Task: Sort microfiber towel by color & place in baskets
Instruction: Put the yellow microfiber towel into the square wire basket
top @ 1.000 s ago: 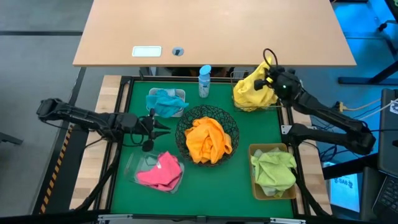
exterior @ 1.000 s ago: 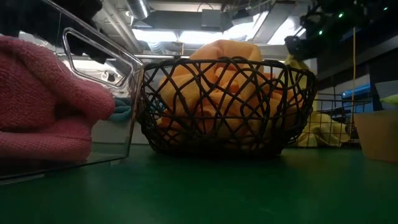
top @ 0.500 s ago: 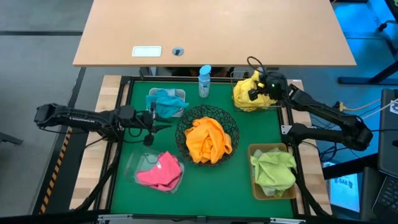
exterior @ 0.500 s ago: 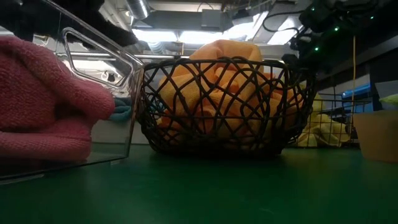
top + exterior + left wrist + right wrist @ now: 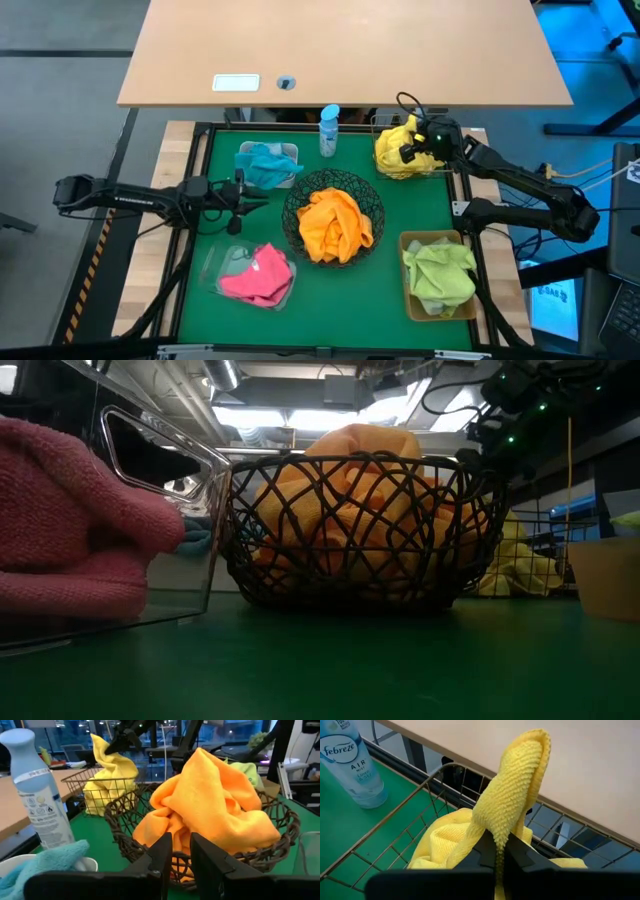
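A yellow towel [image 5: 390,158] lies heaped in the square wire basket [image 5: 446,172] at the far right, and my right gripper [image 5: 403,152] is shut on it just above the basket. My left gripper [image 5: 265,201] hovers level at the table's left, pointing at the black wire bowl [image 5: 372,200] with the orange towel [image 5: 335,225]; its fingers [image 5: 165,852] stand a narrow gap apart with nothing between them. A teal towel [image 5: 265,165] fills the white tub [image 5: 291,150], a pink one [image 5: 258,275] the clear tray [image 5: 214,264], a green one [image 5: 440,272] the tan bin [image 5: 410,300]. My right gripper pinches a folded ridge of the yellow towel [image 5: 496,834] between its two fingers, coming slanting down from the table's right side. The fold [image 5: 520,775] stands up past the fingertips, and the rest of the towel [image 5: 445,845] lies slack in the wire basket [image 5: 395,820].
A blue-capped spray bottle [image 5: 329,130] stands at the far edge between the white tub and the wire basket. A tan desk [image 5: 340,50] lies beyond the green mat. Bare mat shows in the near middle [image 5: 340,300] and between the tub and the clear tray.
My right gripper has gone down and toward the table's left over the wire basket, tipping downward, and the yellow towel it holds has sunk into the basket. My left gripper has moved a little toward the table's far edge, sunk, and swung to point level at the black bowl.
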Controlling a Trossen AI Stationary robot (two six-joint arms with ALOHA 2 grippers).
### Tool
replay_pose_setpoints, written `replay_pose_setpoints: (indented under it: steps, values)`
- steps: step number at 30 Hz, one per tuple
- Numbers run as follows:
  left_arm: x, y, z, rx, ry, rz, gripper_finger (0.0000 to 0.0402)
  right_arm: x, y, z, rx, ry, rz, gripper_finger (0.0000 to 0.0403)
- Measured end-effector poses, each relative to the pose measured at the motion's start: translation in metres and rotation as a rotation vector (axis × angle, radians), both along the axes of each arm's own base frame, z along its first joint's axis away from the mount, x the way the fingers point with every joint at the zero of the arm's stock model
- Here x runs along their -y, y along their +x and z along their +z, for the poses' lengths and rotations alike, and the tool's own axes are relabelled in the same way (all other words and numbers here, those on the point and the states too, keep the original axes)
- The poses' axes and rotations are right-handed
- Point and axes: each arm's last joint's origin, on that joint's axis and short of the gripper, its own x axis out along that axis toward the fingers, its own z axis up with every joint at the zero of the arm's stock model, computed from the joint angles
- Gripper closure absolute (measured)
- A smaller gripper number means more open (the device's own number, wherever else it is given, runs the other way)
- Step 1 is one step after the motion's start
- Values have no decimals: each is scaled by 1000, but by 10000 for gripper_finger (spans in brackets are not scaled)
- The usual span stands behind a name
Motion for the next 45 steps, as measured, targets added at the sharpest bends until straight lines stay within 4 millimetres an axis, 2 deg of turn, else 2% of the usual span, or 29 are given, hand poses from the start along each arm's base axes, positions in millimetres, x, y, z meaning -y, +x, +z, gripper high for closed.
replay_pose_setpoints:
  steps: [9,17,45]
  values:
    - [1,-7,8,50,65,-2,338,-1,-1,-2,-23,17,0,397]
    - [3,-16,6,17,59,-47,337,-1,-1,-2,-23,17,0,397]
    - [6,-41,24,216,192,-24,337,-1,-2,-3,-36,25,1,397]
